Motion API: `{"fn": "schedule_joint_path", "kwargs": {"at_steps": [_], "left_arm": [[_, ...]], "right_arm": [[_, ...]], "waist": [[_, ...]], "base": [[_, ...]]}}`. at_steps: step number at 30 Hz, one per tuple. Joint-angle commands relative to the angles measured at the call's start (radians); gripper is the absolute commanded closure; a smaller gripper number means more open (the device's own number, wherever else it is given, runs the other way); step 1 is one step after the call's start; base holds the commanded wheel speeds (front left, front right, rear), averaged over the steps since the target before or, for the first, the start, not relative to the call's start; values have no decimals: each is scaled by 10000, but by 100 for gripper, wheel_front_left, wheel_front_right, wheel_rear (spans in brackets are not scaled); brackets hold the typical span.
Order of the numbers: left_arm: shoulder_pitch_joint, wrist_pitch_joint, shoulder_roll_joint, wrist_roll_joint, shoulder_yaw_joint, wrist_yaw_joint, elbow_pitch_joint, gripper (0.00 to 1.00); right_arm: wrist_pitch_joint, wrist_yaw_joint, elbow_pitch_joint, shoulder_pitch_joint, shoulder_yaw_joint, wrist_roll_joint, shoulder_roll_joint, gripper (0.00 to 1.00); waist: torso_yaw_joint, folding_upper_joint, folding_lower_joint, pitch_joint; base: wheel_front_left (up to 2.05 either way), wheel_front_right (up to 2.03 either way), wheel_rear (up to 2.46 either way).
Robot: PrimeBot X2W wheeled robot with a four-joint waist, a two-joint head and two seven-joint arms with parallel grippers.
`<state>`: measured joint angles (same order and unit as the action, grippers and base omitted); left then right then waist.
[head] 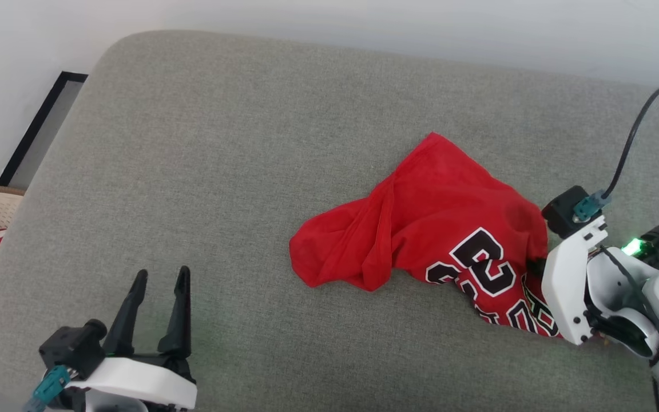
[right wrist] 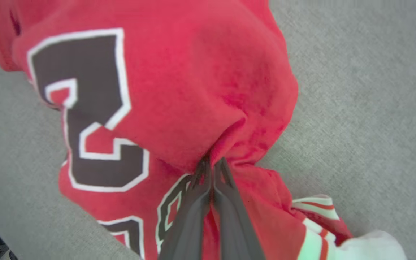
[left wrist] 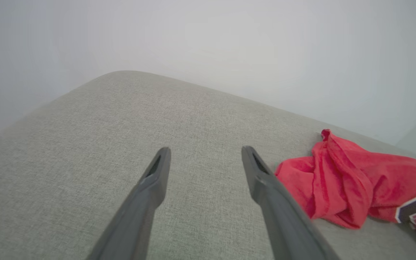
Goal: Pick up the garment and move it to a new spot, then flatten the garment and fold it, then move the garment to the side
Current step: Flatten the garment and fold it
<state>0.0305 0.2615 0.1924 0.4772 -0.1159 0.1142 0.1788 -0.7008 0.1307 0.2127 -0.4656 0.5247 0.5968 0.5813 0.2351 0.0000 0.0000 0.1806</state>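
Status: step 1 (pick up + move), grasp stage.

- The garment [head: 421, 229] lies crumpled on the grey cushion [head: 221, 143], right of ctr, w/ the number showing on top.
- The right gripper [right wrist: 213, 162] is clenched on a fold of red fabric just beside the number. Most of the cloth rests on the cushion, so judged not yet lifted.
- The left gripper [head: 161, 277] has its jaws spread and empty over bare cushion, well apart from the garment.

Remaining: lift, relocate, flatten, fold, move aside.
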Motion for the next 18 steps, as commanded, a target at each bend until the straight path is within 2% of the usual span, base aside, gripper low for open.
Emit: {"fn": "schedule_joint_path", "kwargs": {"at_steps": [1, 7, 12, 18], "left_arm": [[-104, 50, -6, -73, 57, 20, -8, 0], [-337, 50, -82, -171, 327, 60, -82, 0], [-358, 50, -164, -247, 471, 75, -150, 0], [-336, 50, -219, -304, 540, 99, -111, 0]], "right_arm": [[119, 0, -94, -61, 86, 102, 69, 100], [232, 0, -1340, 77, 598, 491, 652, 100], [-113, 0, -2660, 578, 1088, 836, 1113, 100], [-725, 0, -3507, 1553, 1277, 1179, 1312, 100]], "waist": [[-3, 0, 0, -37], [-122, 0, 0, -161], [-266, 0, 0, -137], [-405, 0, 0, -64]], "base": [[0, 0, 0], [0, 0, 0], [0, 0, 0], [0, 0, 0]]}}
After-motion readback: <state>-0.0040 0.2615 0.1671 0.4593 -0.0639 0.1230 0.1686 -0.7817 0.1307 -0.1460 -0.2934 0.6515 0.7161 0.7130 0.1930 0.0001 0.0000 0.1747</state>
